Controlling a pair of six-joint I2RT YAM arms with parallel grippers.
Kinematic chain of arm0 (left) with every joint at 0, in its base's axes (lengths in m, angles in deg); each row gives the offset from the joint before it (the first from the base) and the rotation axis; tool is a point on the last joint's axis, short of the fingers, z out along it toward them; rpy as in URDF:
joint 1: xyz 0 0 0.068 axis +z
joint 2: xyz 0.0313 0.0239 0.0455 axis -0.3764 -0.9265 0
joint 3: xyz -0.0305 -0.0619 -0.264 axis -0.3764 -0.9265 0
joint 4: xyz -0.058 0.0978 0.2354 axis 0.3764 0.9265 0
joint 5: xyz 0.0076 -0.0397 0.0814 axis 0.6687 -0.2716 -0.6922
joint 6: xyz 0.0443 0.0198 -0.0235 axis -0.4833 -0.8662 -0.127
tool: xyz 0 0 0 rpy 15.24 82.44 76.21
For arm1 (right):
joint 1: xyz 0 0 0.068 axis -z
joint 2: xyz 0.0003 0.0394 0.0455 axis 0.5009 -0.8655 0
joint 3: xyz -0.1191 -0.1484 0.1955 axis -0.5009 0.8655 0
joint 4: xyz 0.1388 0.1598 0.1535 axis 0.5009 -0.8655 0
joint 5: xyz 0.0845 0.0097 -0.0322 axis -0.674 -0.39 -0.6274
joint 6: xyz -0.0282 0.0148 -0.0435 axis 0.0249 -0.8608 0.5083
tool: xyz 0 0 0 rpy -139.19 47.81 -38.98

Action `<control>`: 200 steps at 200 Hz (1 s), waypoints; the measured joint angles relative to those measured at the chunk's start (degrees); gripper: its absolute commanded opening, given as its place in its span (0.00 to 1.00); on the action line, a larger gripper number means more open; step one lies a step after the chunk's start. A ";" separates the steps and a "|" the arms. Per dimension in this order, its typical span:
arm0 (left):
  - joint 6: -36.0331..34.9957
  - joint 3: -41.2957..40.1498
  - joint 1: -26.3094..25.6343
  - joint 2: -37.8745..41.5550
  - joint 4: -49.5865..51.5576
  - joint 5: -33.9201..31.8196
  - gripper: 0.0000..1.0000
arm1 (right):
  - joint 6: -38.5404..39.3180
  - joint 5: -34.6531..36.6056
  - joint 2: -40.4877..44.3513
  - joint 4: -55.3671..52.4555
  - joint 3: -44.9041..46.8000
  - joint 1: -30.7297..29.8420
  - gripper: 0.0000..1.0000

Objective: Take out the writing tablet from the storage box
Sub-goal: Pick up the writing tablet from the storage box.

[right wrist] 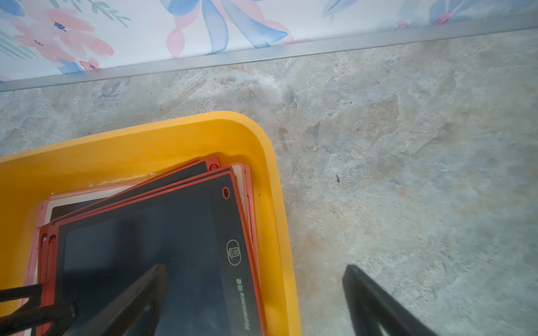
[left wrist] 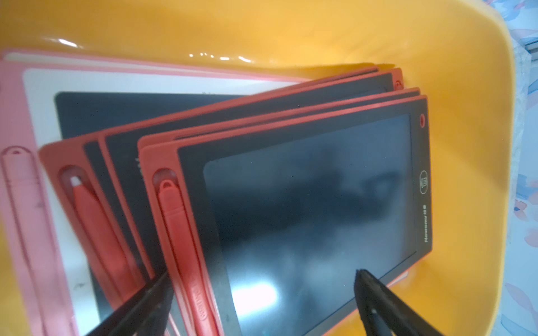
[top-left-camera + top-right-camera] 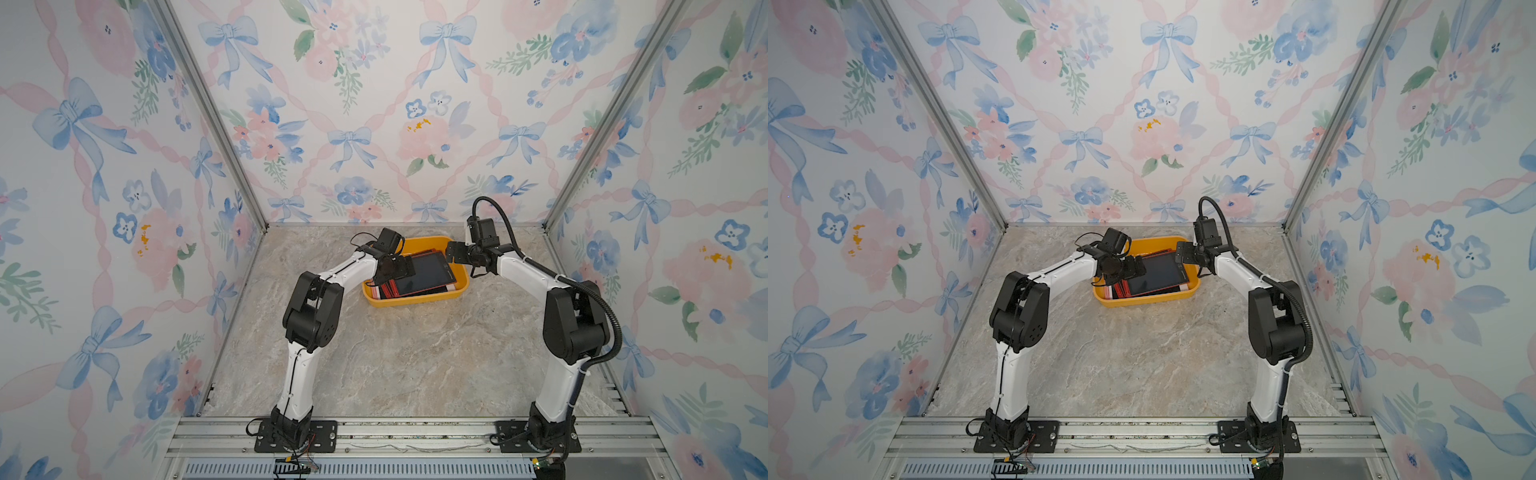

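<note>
Marbled grey tabletop [image 3: 407, 365] spreads at centre; floral bow-print walls [image 3: 374, 104] rise at 9, 12 and 3 o'clock; aluminium rail [image 3: 415, 432] at 6 o'clock.

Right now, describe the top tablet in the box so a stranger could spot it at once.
On the marble-look table, near the back wall, sits a yellow-orange box. Inside, yours is the red-framed tablet on top, its dark screen uncovered, unlike the half-hidden red ones and the pink one beneath.

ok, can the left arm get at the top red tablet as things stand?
Probably yes: the left gripper is open over the top red tablet, which lies uncovered in the storage box.
</note>
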 measured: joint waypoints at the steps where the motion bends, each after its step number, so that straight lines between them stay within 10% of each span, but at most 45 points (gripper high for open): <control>1: 0.02 0.00 -0.02 0.00 0.00 0.00 0.98 | -0.09 -0.20 -0.02 0.07 0.07 0.04 0.97; 200: 7.08 -17.84 0.37 5.18 -29.05 13.57 0.98 | -3.78 -6.16 -2.08 1.33 2.84 -1.44 0.97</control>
